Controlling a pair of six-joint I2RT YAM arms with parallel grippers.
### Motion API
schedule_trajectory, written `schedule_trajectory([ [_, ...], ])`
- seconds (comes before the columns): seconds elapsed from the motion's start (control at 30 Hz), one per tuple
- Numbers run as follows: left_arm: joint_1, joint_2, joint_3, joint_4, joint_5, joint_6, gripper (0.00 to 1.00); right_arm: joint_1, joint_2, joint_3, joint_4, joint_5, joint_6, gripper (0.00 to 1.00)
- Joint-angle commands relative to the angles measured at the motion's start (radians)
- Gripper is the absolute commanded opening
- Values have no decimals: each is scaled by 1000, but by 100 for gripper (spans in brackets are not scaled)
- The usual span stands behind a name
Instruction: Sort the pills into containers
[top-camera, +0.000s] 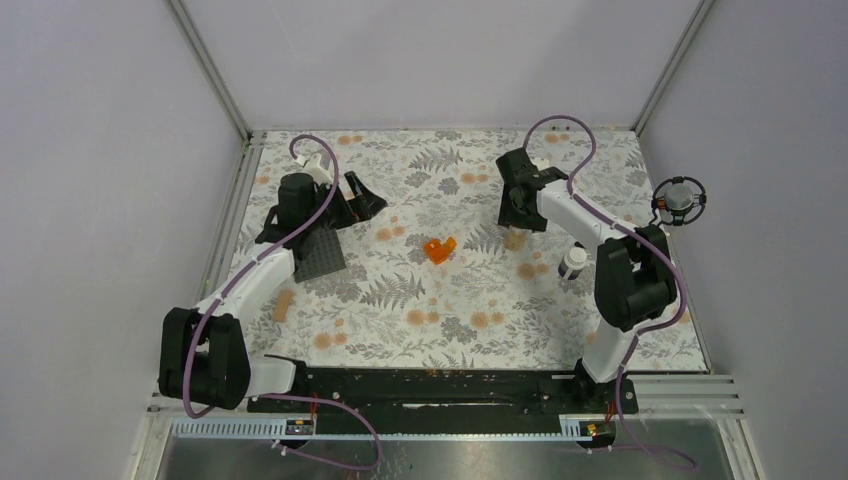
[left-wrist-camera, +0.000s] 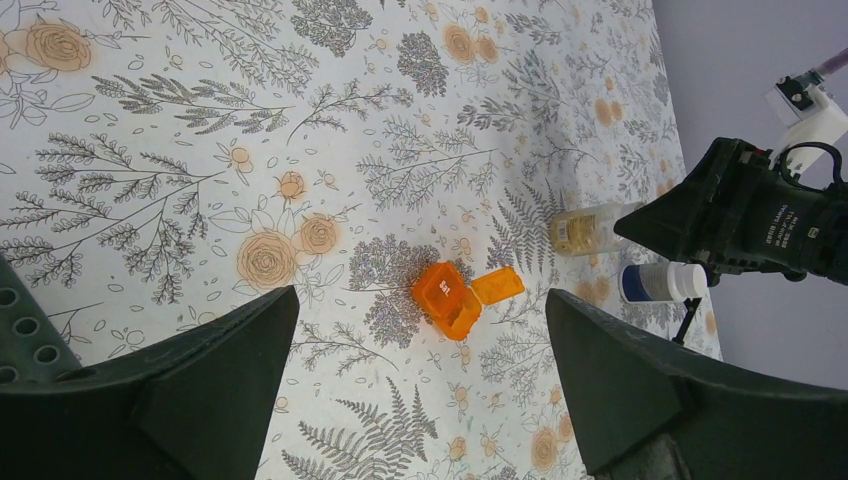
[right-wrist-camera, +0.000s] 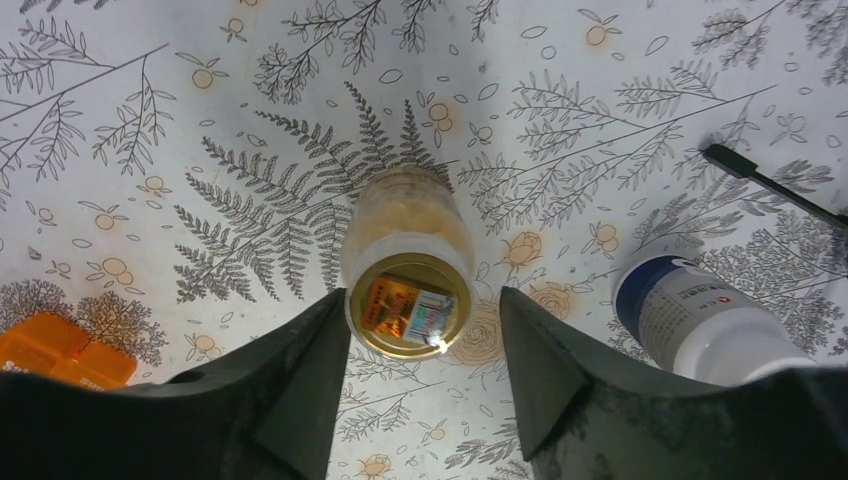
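Observation:
The clear tan bottle (right-wrist-camera: 405, 225) stands upright with pale pills inside, and its gold cap (right-wrist-camera: 410, 305) faces the right wrist camera. My right gripper (right-wrist-camera: 422, 300) straddles that cap: the left finger touches its edge and a gap shows at the right finger. From above, the right gripper (top-camera: 516, 222) hangs over the bottle (top-camera: 515, 240). The orange hinged-lid box (top-camera: 438, 248) lies open mid-table. The white-and-dark bottle (top-camera: 573, 262) stands to the right. My left gripper (top-camera: 372, 200) is open and empty, left of and apart from the orange box (left-wrist-camera: 445, 300).
A dark grey studded plate (top-camera: 318, 255) lies under the left arm, with a tan piece (top-camera: 283, 305) nearer the front. A black ring-shaped fixture (top-camera: 678, 200) sits on the right wall. A thin black rod (right-wrist-camera: 765, 180) lies behind the white-and-dark bottle (right-wrist-camera: 700, 320). Flowered cloth covers the table.

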Motion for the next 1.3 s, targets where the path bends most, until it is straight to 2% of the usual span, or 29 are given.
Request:
schedule_trajectory([
  [0.0,4,-43,-4,56,17,12,96,-17,18,34,4,-51,28,60],
  [0.23,0,-51,-17,126,82,47,94,-19,11,53,19,-102,-1,25],
  [0.33,-26,-45,-16,173,122,87,94,-19,-13,59,46,-177,-33,18],
  [0.43,-73,-31,-2,206,157,141,94,-19,-47,52,108,-323,-63,16],
  [0.57,-170,0,18,253,160,286,94,-17,-92,16,226,-577,-105,15],
  [0.77,-262,136,128,231,209,384,93,1,-141,3,334,-863,-142,14],
  [0.93,-315,205,202,172,207,479,93,18,-158,33,358,-1021,-154,14],
  [1.13,-320,233,231,85,241,557,93,21,-168,70,343,-1170,-173,14],
  [1.27,-316,224,232,25,307,622,86,21,-168,100,294,-1203,-214,14],
])
